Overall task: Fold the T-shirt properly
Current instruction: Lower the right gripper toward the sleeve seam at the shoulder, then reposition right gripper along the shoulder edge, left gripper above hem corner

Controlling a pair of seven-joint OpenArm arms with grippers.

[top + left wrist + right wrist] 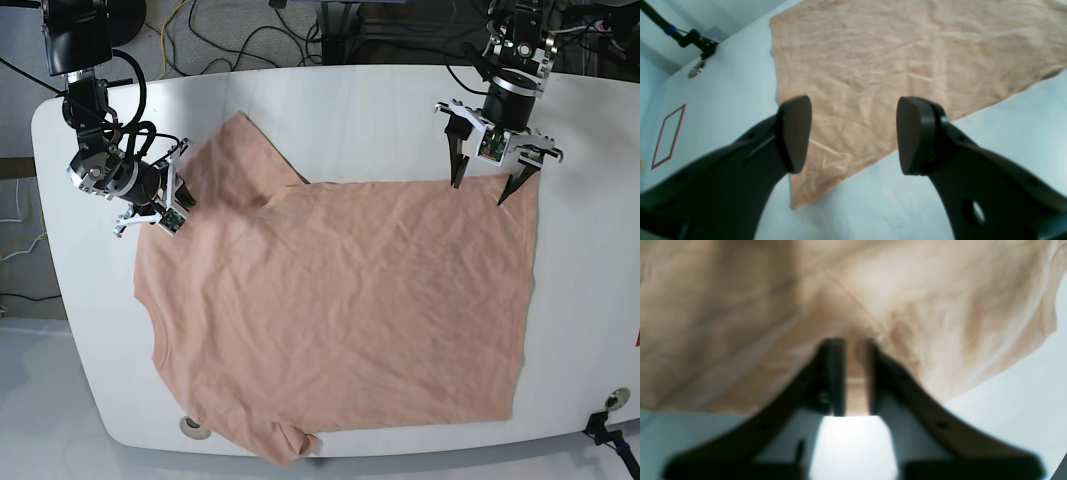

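The peach T-shirt (340, 300) lies spread flat on the white table (330, 100), collar side to the left and hem to the right. My right gripper (178, 208) is at the shirt's far left sleeve. In the right wrist view it (856, 350) is closing over the fabric (740, 323) by a seam. My left gripper (480, 193) is open, over the far right hem corner. In the left wrist view its jaws (853, 133) stand wide apart above the shirt corner (873, 66), holding nothing.
A red outlined rectangle (668, 136) is marked on the table beside the shirt. A black clamp with a cable (695, 40) sits on the table edge; it also shows in the base view (610, 420). Cables lie on the floor behind the table (250, 30).
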